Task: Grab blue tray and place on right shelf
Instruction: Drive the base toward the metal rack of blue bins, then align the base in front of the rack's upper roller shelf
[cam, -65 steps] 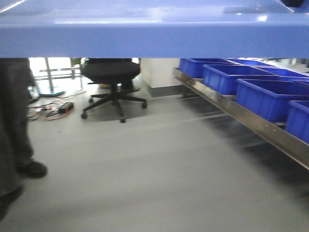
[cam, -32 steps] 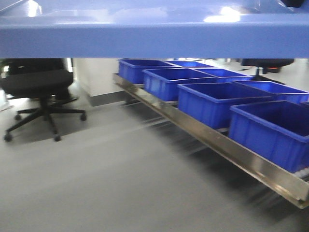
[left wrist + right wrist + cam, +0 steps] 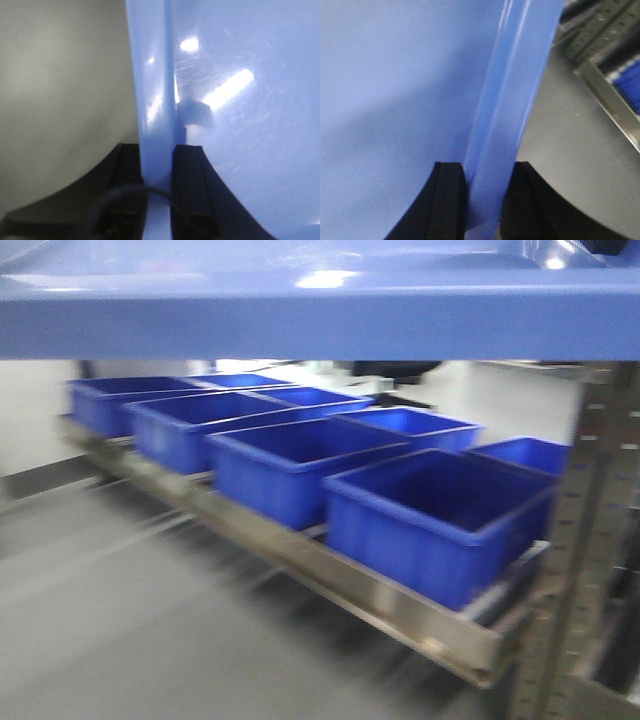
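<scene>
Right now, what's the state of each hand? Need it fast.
left hand: closed, clamped on the rim of the blue tray.
right hand: closed, clamped on the blue tray's rim too.

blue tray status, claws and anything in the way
Both shut on blue tray rims: left claw, right claw. Tray held aloft, not yet placed. Ahead, right shelf, visible tier lined with dark blue bins.
</scene>
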Controlling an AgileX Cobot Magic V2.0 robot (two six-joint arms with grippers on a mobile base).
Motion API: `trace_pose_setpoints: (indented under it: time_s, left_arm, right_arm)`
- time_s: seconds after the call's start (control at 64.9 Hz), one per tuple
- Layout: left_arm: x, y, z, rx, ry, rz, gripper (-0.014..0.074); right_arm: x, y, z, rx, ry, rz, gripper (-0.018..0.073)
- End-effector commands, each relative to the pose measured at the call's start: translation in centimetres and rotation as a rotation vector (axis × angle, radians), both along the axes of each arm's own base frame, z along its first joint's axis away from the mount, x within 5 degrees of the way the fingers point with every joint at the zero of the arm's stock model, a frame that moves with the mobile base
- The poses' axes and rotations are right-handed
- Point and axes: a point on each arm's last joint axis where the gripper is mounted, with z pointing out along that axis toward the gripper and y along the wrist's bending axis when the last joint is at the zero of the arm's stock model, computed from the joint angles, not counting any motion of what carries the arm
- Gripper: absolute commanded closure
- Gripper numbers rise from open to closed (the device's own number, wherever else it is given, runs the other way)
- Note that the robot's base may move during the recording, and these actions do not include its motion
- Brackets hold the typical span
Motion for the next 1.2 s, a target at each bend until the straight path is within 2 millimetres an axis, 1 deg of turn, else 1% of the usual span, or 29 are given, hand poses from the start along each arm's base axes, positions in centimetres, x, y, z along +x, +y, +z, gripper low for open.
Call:
trace_pose_setpoints:
  time_s: [0.0,1.186]
  left_arm:
    - [-1.39,0.00,1.27,-0.025,0.025,-0.044,0.0645]
    - [-1.39,0.00,1.27,-0.025,0.025,-0.044,0.0645]
  right_arm:
    - [-0.09,0.22,1.85,0.063,-0.115,0.050,0.0504]
    - [-0.10,0.21,1.84,0.063,-0.115,0.050,0.0504]
